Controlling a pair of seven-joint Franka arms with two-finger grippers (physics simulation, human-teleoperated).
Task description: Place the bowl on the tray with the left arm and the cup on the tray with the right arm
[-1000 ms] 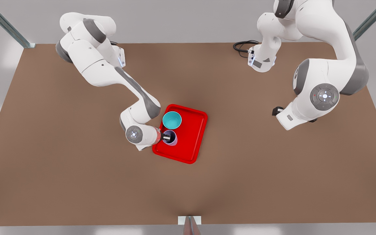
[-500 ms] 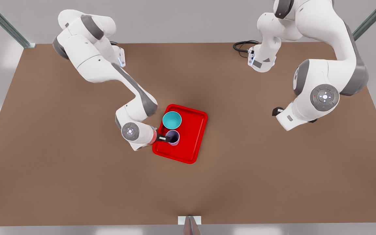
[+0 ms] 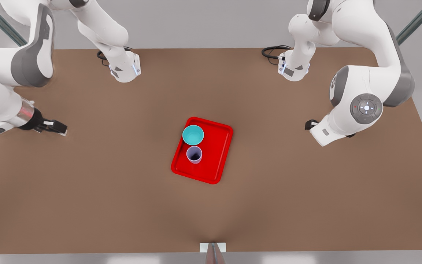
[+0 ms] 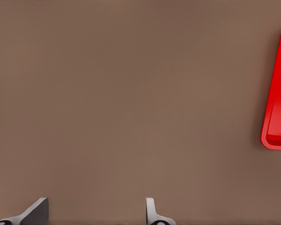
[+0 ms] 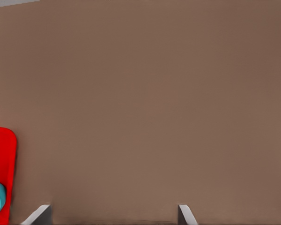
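Bowl (image 3: pixel 193 135) and cup (image 3: pixel 194 154) stand upright, crowded together on the tray (image 3: pixel 216 154), while the right gripper (image 3: pixel 55 127) and left gripper (image 4: pixel 93 213) hang open and empty, well apart from it over the table (image 3: pixel 123 190), so we judge that only a careless arm sweep could topple the cup.

Brown tabletop (image 3: pixel 123 205), plain and matte. Red tray (image 3: pixel 214 161) laid flat near centre, long side running roughly front to back. Two white arm bases (image 3: pixel 125 69) mounted at far edge, black cable (image 3: pixel 271 51) coiled beside one base.
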